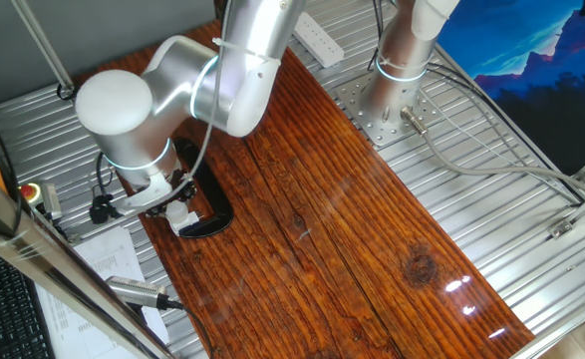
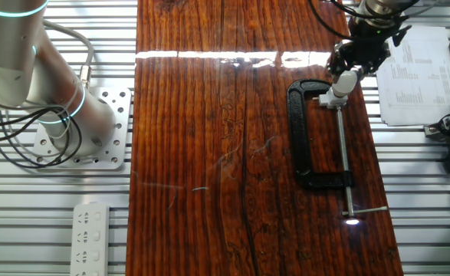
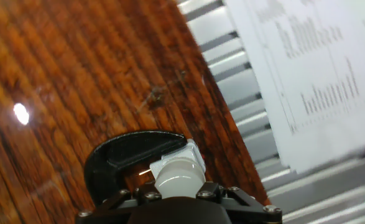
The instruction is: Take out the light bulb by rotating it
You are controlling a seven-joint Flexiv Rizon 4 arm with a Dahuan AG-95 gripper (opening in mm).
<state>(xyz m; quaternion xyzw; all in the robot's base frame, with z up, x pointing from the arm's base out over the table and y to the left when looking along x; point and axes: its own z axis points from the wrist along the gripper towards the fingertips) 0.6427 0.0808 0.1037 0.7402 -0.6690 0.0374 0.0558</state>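
Observation:
In the hand view the light bulb [image 3: 179,174], a small white dome, sits between my two fingers [image 3: 148,194] at the bottom edge, and both finger blocks touch its sides. My gripper [image 3: 180,191] is shut on it. The bulb's base goes into a white socket block [image 3: 193,153], which is held in the jaw of a black C-clamp [image 3: 129,155] lying on the wooden table. From the fixed views, my gripper [image 2: 353,69] hangs at the clamp's [image 2: 307,138] far end, over the white socket block [image 2: 336,98]. The bulb is visible in both fixed views, where the socket block [image 1: 184,223] shows below my hand.
Printed paper sheets [image 2: 416,77] lie on the metal frame beside the table edge. A silver cylindrical tool [image 1: 138,291] with a black cable lies near them. A second arm's base [image 1: 397,75] and a power strip [image 1: 317,38] stand at the far side.

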